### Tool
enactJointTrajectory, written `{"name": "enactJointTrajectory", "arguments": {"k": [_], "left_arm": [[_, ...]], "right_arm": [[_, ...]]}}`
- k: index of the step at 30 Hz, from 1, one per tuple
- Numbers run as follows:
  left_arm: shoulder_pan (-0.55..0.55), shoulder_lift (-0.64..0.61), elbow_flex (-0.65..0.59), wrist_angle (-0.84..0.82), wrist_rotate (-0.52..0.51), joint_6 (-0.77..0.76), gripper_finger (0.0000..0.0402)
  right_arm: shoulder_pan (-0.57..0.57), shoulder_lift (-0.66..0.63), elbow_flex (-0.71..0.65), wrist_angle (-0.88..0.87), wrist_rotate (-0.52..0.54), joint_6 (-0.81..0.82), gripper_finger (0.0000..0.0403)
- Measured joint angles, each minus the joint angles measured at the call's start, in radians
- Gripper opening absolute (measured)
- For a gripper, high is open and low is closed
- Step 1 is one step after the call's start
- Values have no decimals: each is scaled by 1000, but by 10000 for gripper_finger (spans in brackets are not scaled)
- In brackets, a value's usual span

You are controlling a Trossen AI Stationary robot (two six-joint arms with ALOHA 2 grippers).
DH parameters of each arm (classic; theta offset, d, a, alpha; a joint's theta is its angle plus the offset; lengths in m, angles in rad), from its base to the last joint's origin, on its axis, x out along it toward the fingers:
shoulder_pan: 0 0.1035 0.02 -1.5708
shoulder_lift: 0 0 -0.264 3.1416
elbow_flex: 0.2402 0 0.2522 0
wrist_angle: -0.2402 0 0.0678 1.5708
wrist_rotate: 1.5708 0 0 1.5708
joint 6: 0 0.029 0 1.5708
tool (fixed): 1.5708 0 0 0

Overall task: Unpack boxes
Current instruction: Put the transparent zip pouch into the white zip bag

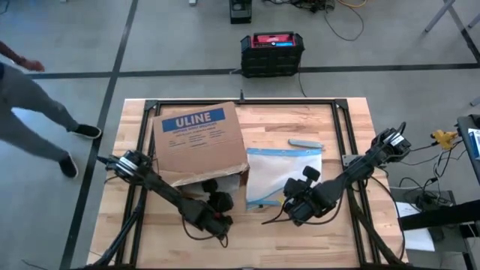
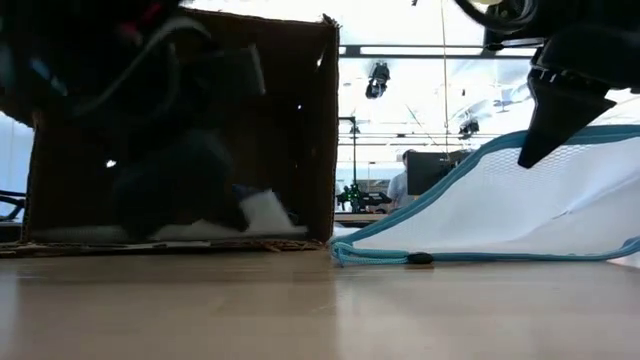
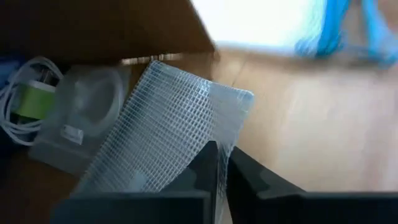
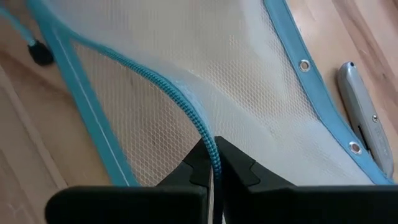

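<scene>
High view: box (image 1: 199,141) on its side at worktop (image 1: 345,232) left-centre, mouth open for reach-in.
Left pincer (image 3: 219,163) clamped on mesh-pattern packet (image 3: 168,134) at mouth, for pulling out; right pincer (image 4: 213,163) pinching pouch (image 4: 205,81) zipper edge, holding it open.

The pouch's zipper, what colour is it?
Blue, a bright teal-blue. The right wrist view shows the zipper best, running across the whitish mesh pouch.

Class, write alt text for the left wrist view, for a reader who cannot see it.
The left gripper is shut on a clear mesh-patterned packet at the open side of the cardboard box. Inside the box lie a coiled white cable and a clear plastic pack.
</scene>
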Motion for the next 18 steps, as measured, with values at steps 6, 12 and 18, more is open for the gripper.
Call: {"name": "enactJointTrajectory", "arguments": {"k": [6,12,18], "left_arm": [[-51,-18,163,73,1,130,0],[-85,-18,253,171,-7,258,0],[-70,-18,239,300,-74,320,0]], "right_arm": [[-16,0,0,0,37,92,0],[-56,-3,0,-1,45,39,0],[-72,-24,8,0,44,-38,0]]}}
